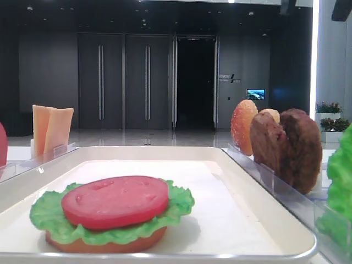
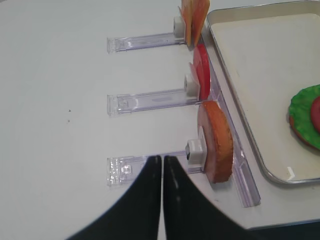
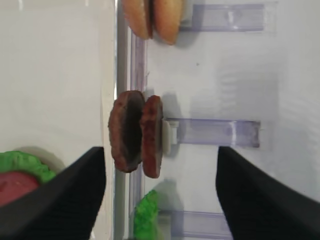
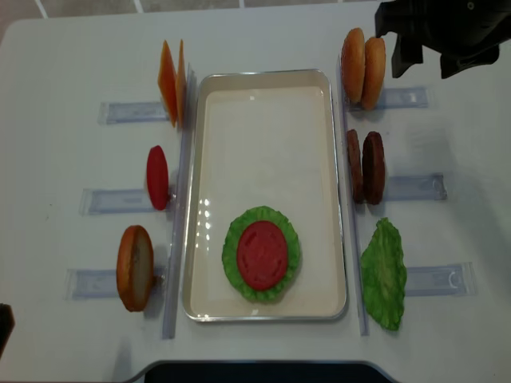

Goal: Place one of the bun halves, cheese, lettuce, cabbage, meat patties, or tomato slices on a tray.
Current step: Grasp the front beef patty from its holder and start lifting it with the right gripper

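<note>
On the tray (image 4: 263, 96), near its front end, a tomato slice (image 4: 262, 254) lies on lettuce (image 4: 231, 259). Farther back, right of the tray, two patties (image 4: 366, 167) stand upright in a holder (image 4: 411, 187). The right claw (image 3: 160, 192) hangs spread above them, grasping nothing; the left claw (image 2: 162, 172) is clenched, empty.

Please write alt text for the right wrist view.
Two dark-brown round meat patties stand on edge in a clear plastic holder, framed by the open black right gripper. Orange-tan bun halves stand above; the white tray lies left.
</note>
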Available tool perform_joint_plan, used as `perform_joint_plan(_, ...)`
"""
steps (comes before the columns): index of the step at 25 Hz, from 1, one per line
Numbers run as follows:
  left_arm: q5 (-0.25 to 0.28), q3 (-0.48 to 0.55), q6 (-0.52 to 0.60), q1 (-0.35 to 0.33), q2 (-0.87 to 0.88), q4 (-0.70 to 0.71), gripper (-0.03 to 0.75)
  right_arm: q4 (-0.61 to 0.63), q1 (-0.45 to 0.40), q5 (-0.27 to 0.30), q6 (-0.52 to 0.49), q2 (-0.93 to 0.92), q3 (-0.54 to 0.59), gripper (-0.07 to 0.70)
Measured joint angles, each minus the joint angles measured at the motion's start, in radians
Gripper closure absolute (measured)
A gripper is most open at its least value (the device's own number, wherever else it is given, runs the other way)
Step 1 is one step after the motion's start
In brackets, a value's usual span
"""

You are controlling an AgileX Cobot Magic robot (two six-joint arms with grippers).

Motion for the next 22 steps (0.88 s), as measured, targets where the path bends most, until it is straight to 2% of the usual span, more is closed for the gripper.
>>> perform_joint_plan(12, -0.001, 0.000, 0.000, 0.000, 0.000, 0.000, 0.715, -0.022, 0.144, 0.000, 0.124, 0.144, 0.000, 0.153)
perform_joint_plan(22, -0.001, 0.000, 0.000, 0.000, 0.000, 0.000, 0.715, -0.066, 0.162, -0.004, 0.160, 0.237, -0.001, 0.153)
